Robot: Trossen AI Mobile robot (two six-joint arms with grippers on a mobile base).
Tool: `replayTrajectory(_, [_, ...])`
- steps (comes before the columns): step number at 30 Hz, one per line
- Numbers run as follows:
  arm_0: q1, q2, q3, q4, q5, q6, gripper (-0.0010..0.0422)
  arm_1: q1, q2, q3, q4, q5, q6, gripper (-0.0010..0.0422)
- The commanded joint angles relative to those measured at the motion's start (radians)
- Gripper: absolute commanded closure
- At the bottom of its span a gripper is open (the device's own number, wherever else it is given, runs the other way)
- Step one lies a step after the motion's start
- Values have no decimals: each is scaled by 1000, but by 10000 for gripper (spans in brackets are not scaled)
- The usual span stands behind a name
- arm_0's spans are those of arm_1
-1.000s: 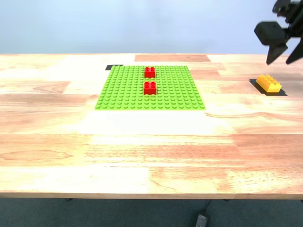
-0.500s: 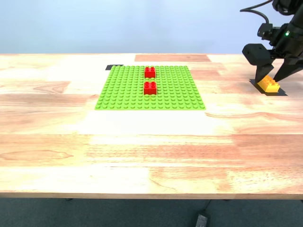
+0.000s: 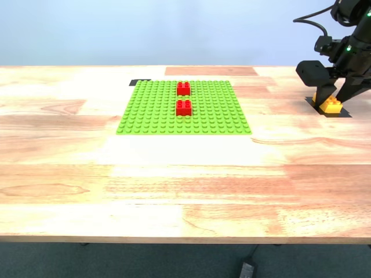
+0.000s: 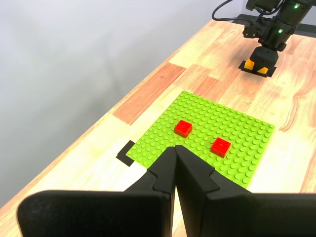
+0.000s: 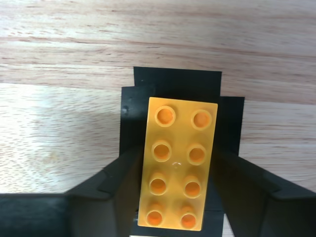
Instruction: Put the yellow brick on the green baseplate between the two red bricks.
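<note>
The yellow brick [image 3: 331, 104] lies on a black patch of tape at the exterior view's right, off the green baseplate [image 3: 151, 110]. My second gripper [image 3: 334, 104] is lowered over it, open, with a finger close along each long side of the yellow brick [image 5: 177, 168]. Two red bricks [image 3: 183, 88] [image 3: 184, 107] sit on the plate with a small gap between them. My first gripper [image 4: 175, 148] is shut on nothing, high over the table, looking down on the baseplate [image 4: 247, 143] and the red bricks [image 4: 183, 128] [image 4: 220, 146]. It does not show in the exterior view.
The black tape patch [image 5: 177, 81] under the yellow brick marks the wooden table [image 3: 174, 185]. A second bit of black tape [image 3: 139, 82] lies at the plate's far corner. A cable and plug [image 3: 246, 269] hang below the table's front edge.
My second gripper has come down from above the table's far right in the exterior view, and its fingers now straddle the yellow brick. The brick, plate and red bricks have not moved.
</note>
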Motion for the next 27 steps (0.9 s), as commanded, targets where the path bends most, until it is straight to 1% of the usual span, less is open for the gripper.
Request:
replayTrajectory(1, [0,0,0,0,0,0,412,0,-3,7,2,4,0,288])
replayTrajectory(5, [0,-2,1,0,0,0,413,0,-4,6,4,-5,-1,346])
replayTrajectory(9, [0,-2,-1,0,0,0,413,0,-27,11,-4,-14,-16,386])
replayTrajectory(12, [0,-2,0,0,0,0,413,5,-85,45,-50,-78,-61,398])
replayTrajectory(15, [0,-3,3,-1,0,0,413,34,-163,101,-108,-173,-162,398])
replayTrajectory(17, [0,-3,1,2,0,0,413,73,-209,148,-148,-222,-251,398])
replayTrajectory(21, [0,-4,-1,-2,0,0,413,194,-282,232,-156,-222,-351,398])
replayTrajectory(25, [0,-4,3,-5,0,0,413,335,-287,309,-153,-224,-504,398])
replayTrajectory(27, [0,-5,3,-3,0,-1,413,402,-253,349,-157,-208,-560,398])
